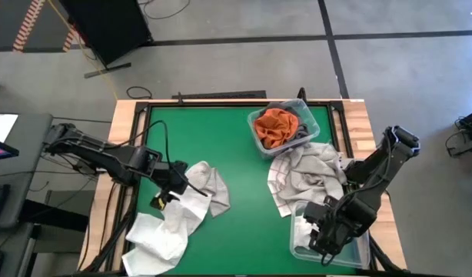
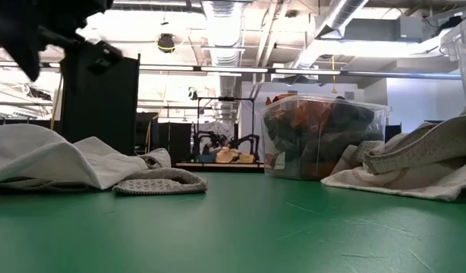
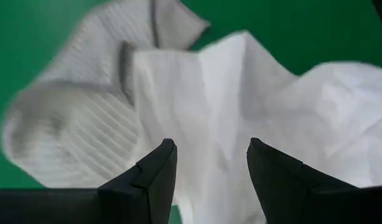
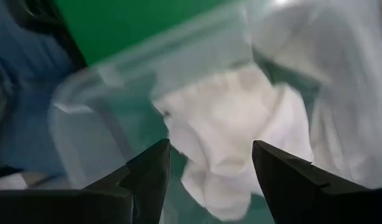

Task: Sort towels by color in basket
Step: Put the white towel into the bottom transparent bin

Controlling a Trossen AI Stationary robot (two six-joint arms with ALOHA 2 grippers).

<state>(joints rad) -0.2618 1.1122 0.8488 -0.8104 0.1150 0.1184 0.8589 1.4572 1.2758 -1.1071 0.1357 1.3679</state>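
My left gripper [image 1: 177,183] [image 3: 209,146] hovers open above a crumpled white towel [image 3: 241,93] [image 1: 167,227] that lies on the green table beside a ribbed light-grey towel [image 3: 73,124] [image 1: 209,185]. In the low view this gripper [image 2: 36,30] is well above the cloth. My right gripper [image 1: 319,231] [image 4: 209,146] is open over a clear bin [image 4: 104,93] [image 1: 297,246] at the table's near right, which holds a white towel [image 4: 228,124]. A second clear bin [image 1: 263,150] [image 2: 324,136] at the far side holds a rust-orange towel [image 1: 274,127] and a dark grey one [image 1: 301,127].
A heap of pale grey and white towels [image 1: 305,177] [image 2: 415,163] lies between the two bins, and its near part reaches the near bin's far rim. The green mat's middle [image 1: 244,223] is bare. Wooden borders edge the table on the left and right.
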